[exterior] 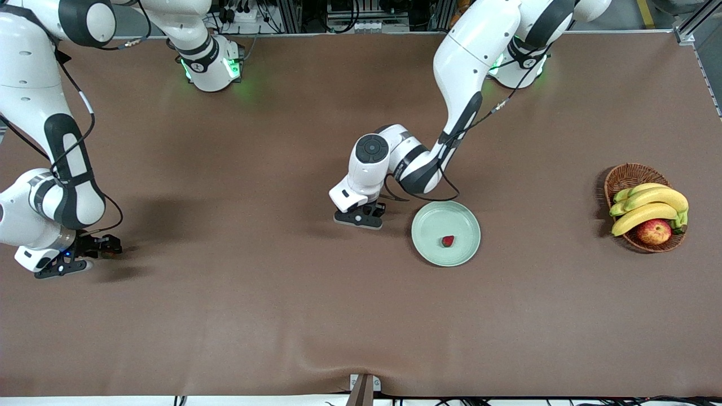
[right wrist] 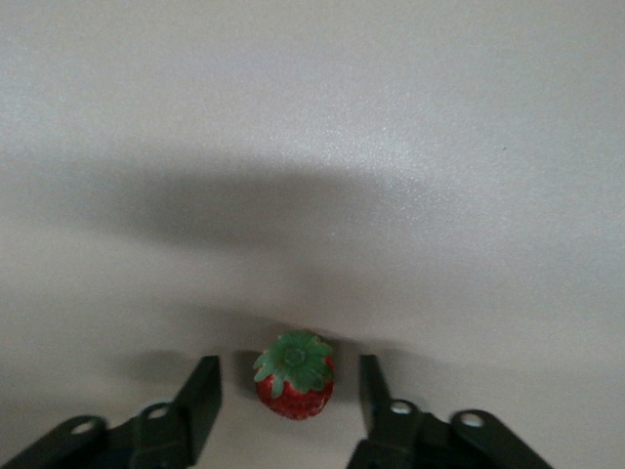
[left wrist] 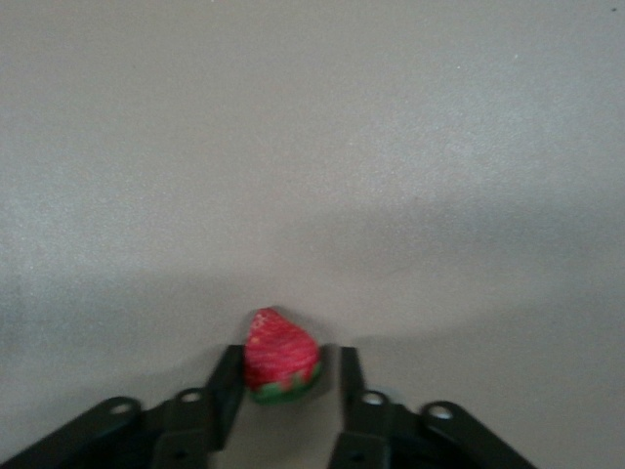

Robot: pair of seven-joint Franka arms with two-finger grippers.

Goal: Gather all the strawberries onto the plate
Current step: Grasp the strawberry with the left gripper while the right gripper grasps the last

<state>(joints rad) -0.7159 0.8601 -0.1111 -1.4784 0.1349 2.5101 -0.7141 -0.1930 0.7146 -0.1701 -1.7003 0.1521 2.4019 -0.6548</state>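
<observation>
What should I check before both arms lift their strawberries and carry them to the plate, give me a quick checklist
1. Left gripper around its strawberry: ok, the berry sits between the fingers, one touching it.
2. Right gripper around its strawberry: ok, but gaps show on both sides, not gripped yet.
3. Plate has room: ok, one strawberry lies in it.
4. Left gripper's path: ok, it is low beside the plate.
5. Right gripper's path: not clear, the left gripper is between it and the plate.
6. Firm hold on either berry: cannot tell.

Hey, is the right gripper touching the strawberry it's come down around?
Apart. In the right wrist view, the right gripper straddles the strawberry on the table, and bare cloth shows between the berry and each of its fingers.
</observation>
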